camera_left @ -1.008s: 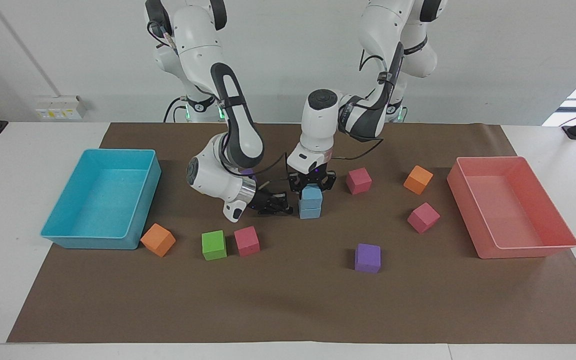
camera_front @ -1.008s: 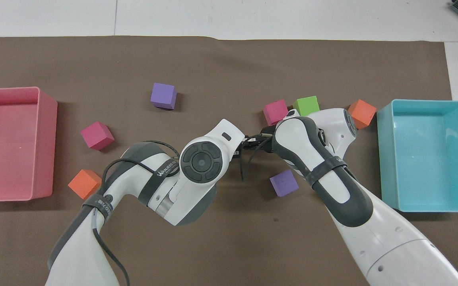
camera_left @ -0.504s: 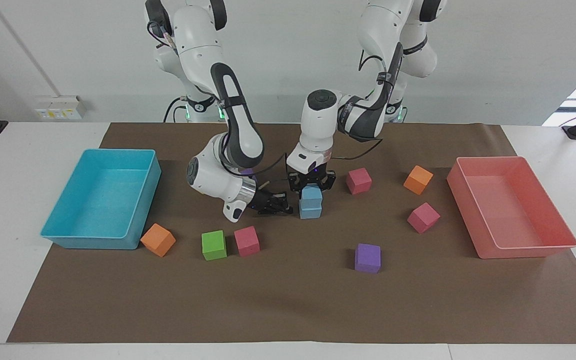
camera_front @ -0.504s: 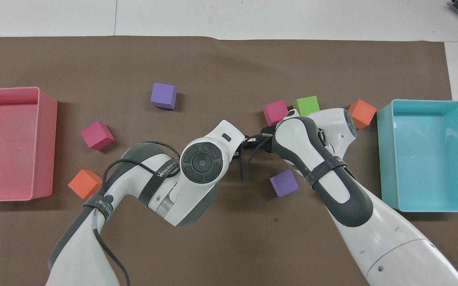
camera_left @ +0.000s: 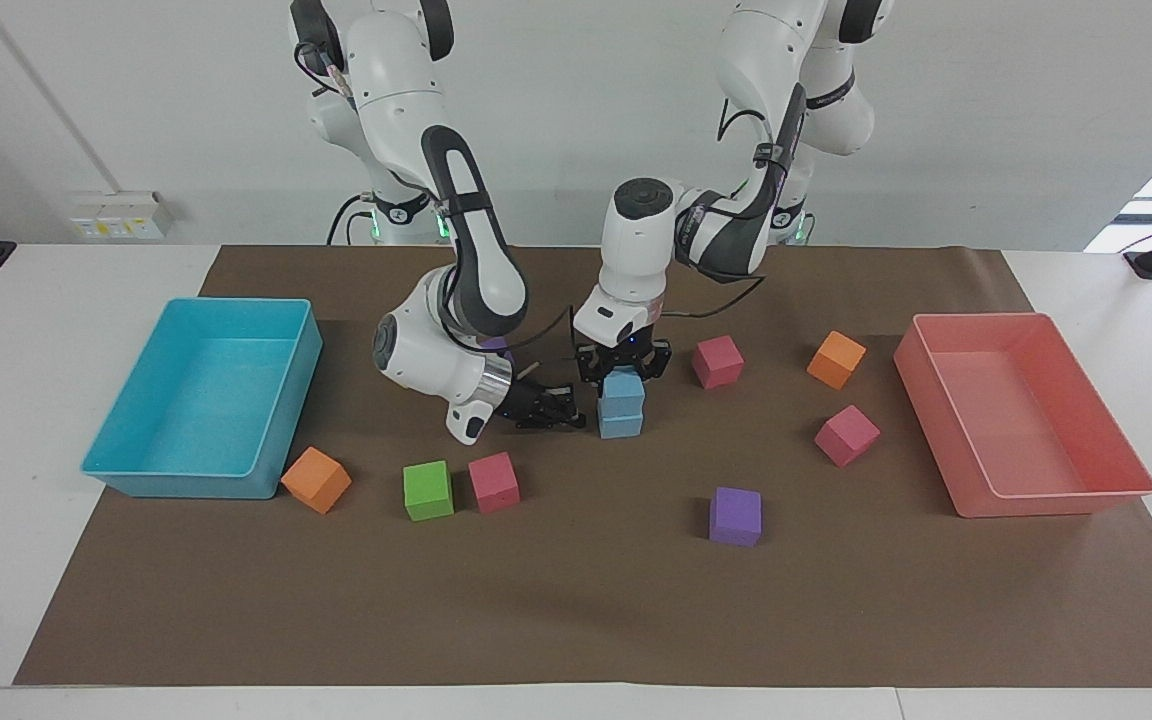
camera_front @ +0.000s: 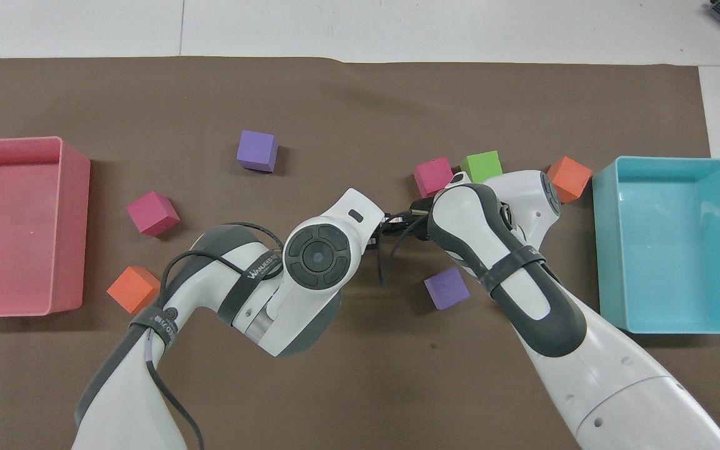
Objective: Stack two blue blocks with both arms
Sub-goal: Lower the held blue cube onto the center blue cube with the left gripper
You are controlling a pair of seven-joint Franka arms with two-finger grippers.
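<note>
Left claw [camera_left: 624,372] clamps the upper blue block [camera_left: 623,388], seated on the lower blue block [camera_left: 621,424]; right claw [camera_left: 561,408] empty, closed; foam light, squashy, best gripped on flat sides.

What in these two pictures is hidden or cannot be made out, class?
- Blue blocks: hidden in the overhead view under the left arm's wrist.
- Left tool: shut on the upper blue block in the facing view; covered overhead.
- Right tool: shut beside the stack; contact with it unclear.

Right end effector [camera_left: 548,408] just beside the blue stack [camera_left: 622,404], apparently apart.
</note>
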